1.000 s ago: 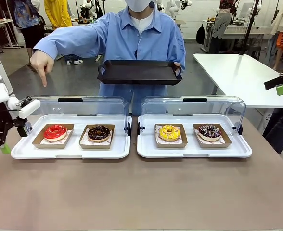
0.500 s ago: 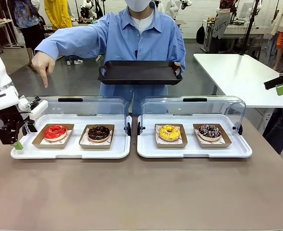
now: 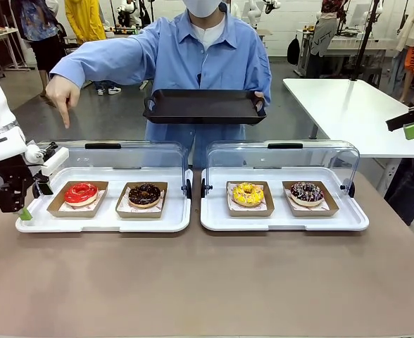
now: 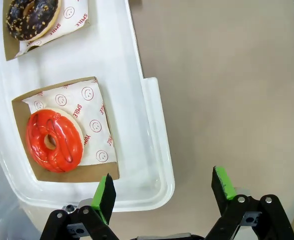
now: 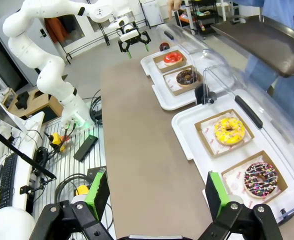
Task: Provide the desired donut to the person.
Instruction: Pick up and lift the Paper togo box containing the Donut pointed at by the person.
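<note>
Jaws on the left gripper (image 4: pixel 164 186) stand spread wide with nothing between them; the right gripper (image 5: pixel 156 192) is equally wide and empty.

Over the last second the left gripper has shifted slightly sideways toward the white tray (image 3: pixel 101 224); in the last half second it has hardly moved. It hangs at the tray's outer left end, just beside the red donut (image 3: pixel 81 191), not touching it. From the wrist camera, one green pad sits over the tray's rim near the donut's card, the other over bare table (image 4: pixel 227 90). The person's hand (image 3: pixel 60 91) keeps pointing straight down above that end, while the other hand holds a black tray (image 3: pixel 203 105) level at chest height.

We judge the red donut to be the one wanted and the left arm to be lining up for it; no grasp has begun.

The red donut lies flat on printed paper in a brown card holder, leftmost of two in front of the raised lid (image 3: pixel 122 158), hole facing up. As a ring it has no real long axis and points nowhere; its square card sits roughly parallel to the tray's edges. The icing seems to carry a ridge beside the hole, though the view is too coarse to be sure.
</note>
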Controlling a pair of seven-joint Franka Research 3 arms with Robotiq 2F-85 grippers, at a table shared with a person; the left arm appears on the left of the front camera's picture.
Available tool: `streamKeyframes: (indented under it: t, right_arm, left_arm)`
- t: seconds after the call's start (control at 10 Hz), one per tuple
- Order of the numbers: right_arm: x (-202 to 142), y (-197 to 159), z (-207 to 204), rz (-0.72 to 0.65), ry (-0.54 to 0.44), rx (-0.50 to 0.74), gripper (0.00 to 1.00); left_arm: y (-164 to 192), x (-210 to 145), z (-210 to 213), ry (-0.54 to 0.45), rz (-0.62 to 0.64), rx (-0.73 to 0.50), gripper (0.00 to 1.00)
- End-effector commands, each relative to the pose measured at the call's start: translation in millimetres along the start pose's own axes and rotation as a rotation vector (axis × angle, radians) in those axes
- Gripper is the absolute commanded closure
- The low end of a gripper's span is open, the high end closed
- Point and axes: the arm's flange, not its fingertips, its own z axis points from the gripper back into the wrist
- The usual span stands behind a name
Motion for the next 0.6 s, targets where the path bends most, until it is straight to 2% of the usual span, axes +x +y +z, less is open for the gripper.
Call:
streamKeyframes:
  t: [0.0, 0.3, 0.5]
  right_arm:
    - [0.6, -0.3, -0.7, 0.006, -0.009, 0.007, 0.0]
    - [0.6, -0.3, -0.7, 0.006, -0.009, 0.007, 0.0]
    - [0.6, -0.3, -0.7, 0.006, -0.009, 0.007, 0.0]
  left_arm:
    - [-2.1, -2.1, -9.8, 0.024, -0.022, 0.015, 0.0]
    - [6.2, -1.1, -38.9, 0.106, -0.033, 0.045, 0.0]
    - [15.7, -3.3, -51.5, 0.113, -0.03, 0.065, 0.0]
